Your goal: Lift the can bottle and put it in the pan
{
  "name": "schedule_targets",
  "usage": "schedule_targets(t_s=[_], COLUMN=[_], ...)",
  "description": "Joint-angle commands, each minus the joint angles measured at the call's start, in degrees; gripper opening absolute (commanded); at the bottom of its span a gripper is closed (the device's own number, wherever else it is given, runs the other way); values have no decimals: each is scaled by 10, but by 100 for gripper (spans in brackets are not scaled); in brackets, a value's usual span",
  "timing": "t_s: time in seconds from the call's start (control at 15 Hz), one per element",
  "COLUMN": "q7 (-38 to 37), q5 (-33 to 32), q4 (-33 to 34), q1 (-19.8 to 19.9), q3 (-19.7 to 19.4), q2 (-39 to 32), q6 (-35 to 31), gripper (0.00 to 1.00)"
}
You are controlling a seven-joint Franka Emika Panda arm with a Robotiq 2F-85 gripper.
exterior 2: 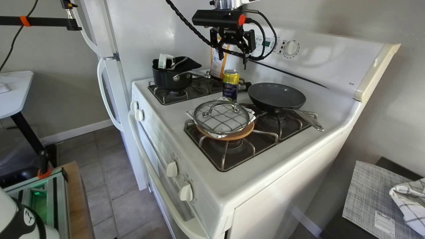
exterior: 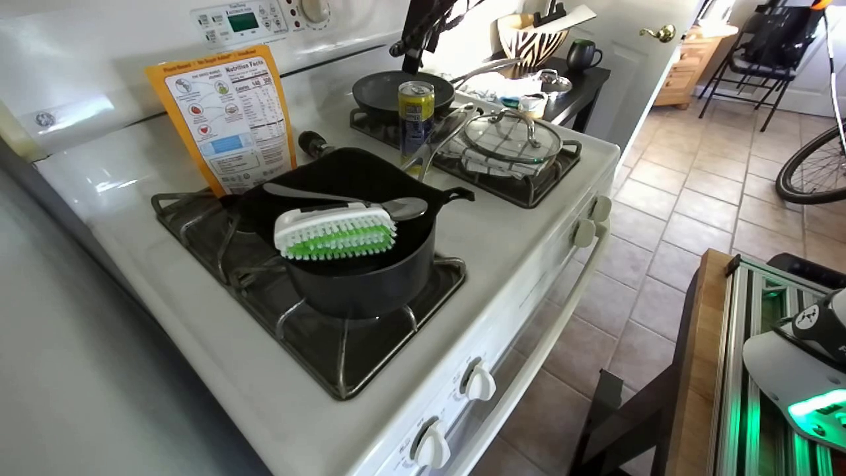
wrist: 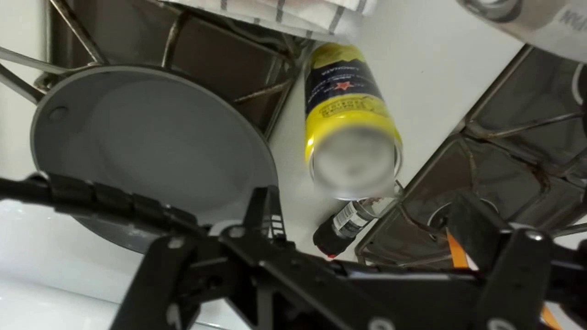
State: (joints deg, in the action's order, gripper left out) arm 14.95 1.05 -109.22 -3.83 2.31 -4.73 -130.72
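The can bottle stands upright on the white stove top between the two burner grates, yellow with a dark blue band and silver top. It shows in both exterior views [exterior: 416, 106] [exterior 2: 230, 83] and in the wrist view [wrist: 346, 87]. The grey frying pan [exterior 2: 277, 94] sits on the rear burner beside it, also in the wrist view [wrist: 160, 137] and in an exterior view [exterior: 380, 96]. My gripper [exterior 2: 233, 61] is open and empty, above the can and apart from it. In the wrist view its fingers [wrist: 364, 208] are spread wide, with the can's top beyond them.
A black pot [exterior: 363, 287] holds a green-bristled brush [exterior: 337, 231] and a spoon. A glass lid [exterior 2: 221, 116] lies on a checked cloth on the front burner. An orange-edged bag [exterior: 228, 119] stands by the back panel. A small grinder bottle [wrist: 344, 227] lies behind the can.
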Motion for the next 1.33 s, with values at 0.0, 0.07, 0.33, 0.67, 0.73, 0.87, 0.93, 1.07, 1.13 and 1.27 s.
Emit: schedule_targets(t_s=[0.0,0.07,0.33,0.67,0.73,0.87,0.93,1.07,1.13,1.27], q7=[7,1,1,2,3,2,-1,-5,-5,-7], q5=[-2,-12,-22,-18,-17,-19,-22,-25,-23,-26], q4=[0,-1,12,29,33,40,43,50,51,60], q1=[3,5,11,14,13,12,10,8,8,6], q3=[9,7,3,6,7,9,10,11,12,13], q2=[1,-2,-20,-45,-49,-55,-57,-60,-61,-66], q6=[13,1,11,13,13,23,25,37,42,60], gripper=[100,100,100,99,100,97,95,90,90,89])
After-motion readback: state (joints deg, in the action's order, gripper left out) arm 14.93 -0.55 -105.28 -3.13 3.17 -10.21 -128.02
